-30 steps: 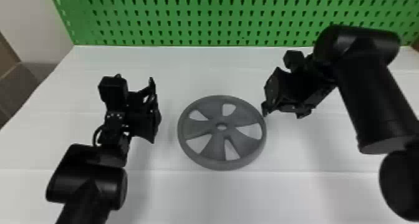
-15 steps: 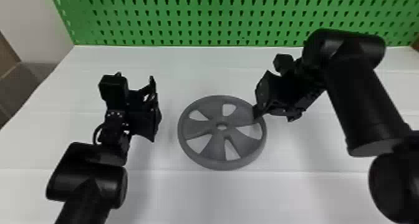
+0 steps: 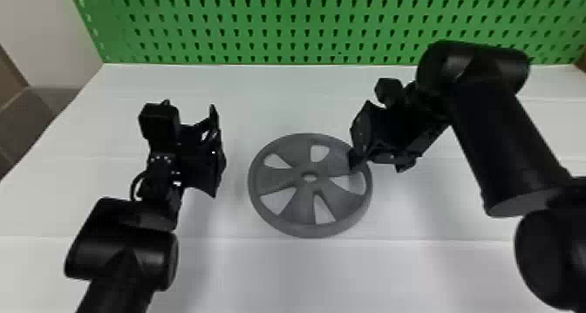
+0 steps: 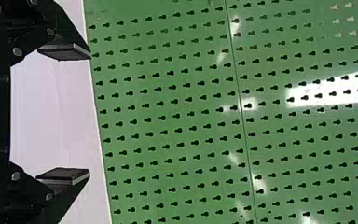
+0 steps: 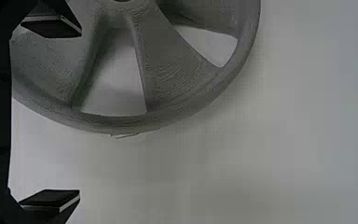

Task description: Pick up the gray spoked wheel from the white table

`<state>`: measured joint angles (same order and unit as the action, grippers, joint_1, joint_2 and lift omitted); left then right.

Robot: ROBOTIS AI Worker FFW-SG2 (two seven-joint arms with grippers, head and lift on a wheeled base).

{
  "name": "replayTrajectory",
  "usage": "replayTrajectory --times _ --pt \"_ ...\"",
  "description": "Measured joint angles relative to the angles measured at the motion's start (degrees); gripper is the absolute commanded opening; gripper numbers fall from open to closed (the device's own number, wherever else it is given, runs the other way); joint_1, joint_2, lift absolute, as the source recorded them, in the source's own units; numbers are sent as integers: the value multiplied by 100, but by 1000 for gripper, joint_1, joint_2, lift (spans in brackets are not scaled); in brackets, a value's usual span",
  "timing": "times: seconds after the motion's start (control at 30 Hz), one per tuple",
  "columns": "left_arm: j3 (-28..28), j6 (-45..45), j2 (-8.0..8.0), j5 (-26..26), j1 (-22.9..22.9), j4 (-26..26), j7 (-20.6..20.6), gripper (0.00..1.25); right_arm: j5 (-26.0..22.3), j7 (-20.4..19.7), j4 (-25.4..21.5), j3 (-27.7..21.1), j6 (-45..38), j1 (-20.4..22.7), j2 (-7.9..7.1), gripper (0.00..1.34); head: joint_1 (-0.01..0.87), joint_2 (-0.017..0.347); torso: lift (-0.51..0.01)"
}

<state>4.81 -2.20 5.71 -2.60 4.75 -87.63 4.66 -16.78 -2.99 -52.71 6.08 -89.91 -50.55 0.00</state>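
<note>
Wheel [image 3: 298,207], gray, spoked, inside the white tabletop's far edge [image 3: 244,65]; right black pincer [image 5: 80,113], wide, has shifted over its rim, likely aligning to grip.

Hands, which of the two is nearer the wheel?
The right hand: its finger overlaps the wheel in both views, while the left hand sits apart from it.

Gray spoked wheel [image 3: 310,231], one, with five spokes [image 3: 342,196]. White tabletop [image 3: 283,273], one. Green pegboard [image 3: 301,10], one. My own fittings: one left gripper [image 3: 218,153], one right gripper [image 3: 358,137], two fingers [image 4: 63,51] apiece.
</note>
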Motion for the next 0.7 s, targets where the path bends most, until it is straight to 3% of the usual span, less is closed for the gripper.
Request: replayTrajectory --times 0.7 --pt "7 0 0 14 8 0 0 882 -108 0 47 121 0 -12 0 1250 782 57 -97"
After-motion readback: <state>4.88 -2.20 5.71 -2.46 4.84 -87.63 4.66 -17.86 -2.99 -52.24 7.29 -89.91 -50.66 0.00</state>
